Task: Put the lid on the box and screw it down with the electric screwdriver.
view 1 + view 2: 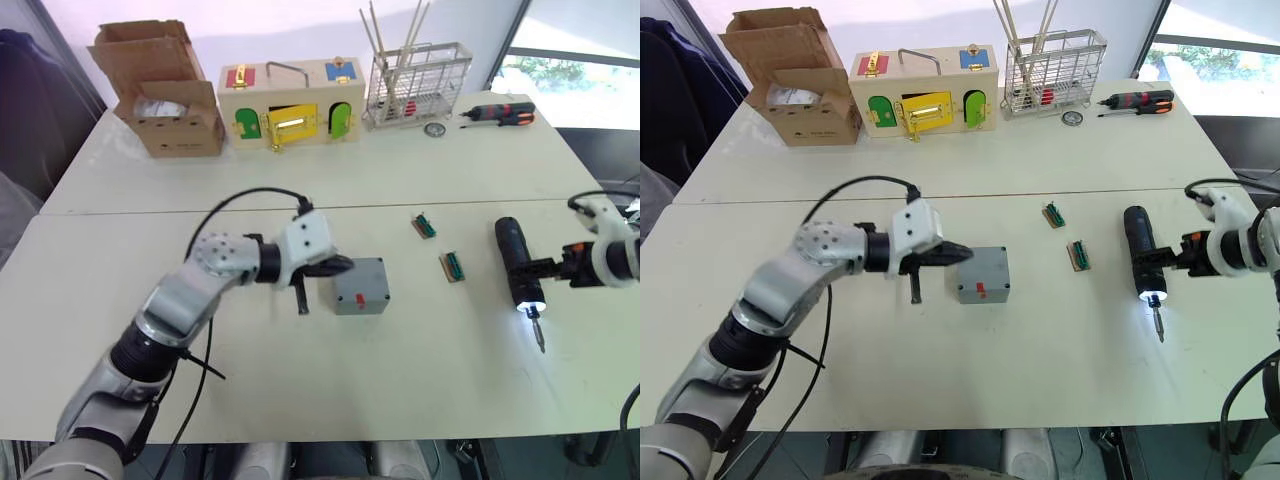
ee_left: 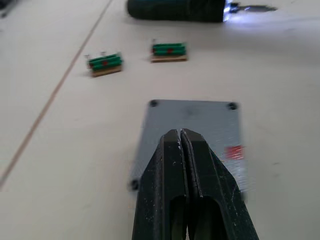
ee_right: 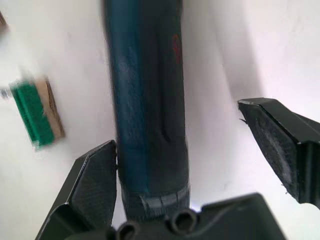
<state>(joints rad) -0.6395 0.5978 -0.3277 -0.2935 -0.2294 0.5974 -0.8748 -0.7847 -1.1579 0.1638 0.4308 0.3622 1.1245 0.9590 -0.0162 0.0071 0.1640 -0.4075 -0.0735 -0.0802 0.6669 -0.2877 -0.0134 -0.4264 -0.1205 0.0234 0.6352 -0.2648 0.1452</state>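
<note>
Stereo head views, with wrist views. The box (image 1: 360, 286) sits near the middle of the white surface (image 1: 300, 390), with the lid (image 2: 192, 137) already in place on top and a small red mark on the side facing the robot. The left gripper (image 1: 338, 267) is moving above the box's left edge, over the lid; its fingers (image 2: 187, 165) are pressed together and hold nothing. To the right, well apart from the box, the electric screwdriver (image 1: 518, 262) lies flat on the surface, its bit pointing toward the robot and the light at its tip lit. The right gripper (image 3: 200, 165) straddles the screwdriver's barrel with its fingers spread wide; one finger is at the barrel, the other stands clear. Two small green connector pieces (image 1: 452, 266) lie between box and screwdriver. Along the far edge stand a cardboard box (image 1: 160, 90), a wooden latch box (image 1: 290, 100), a wire rack (image 1: 418, 85) and a red-and-black screwdriver (image 1: 500, 114).
</note>
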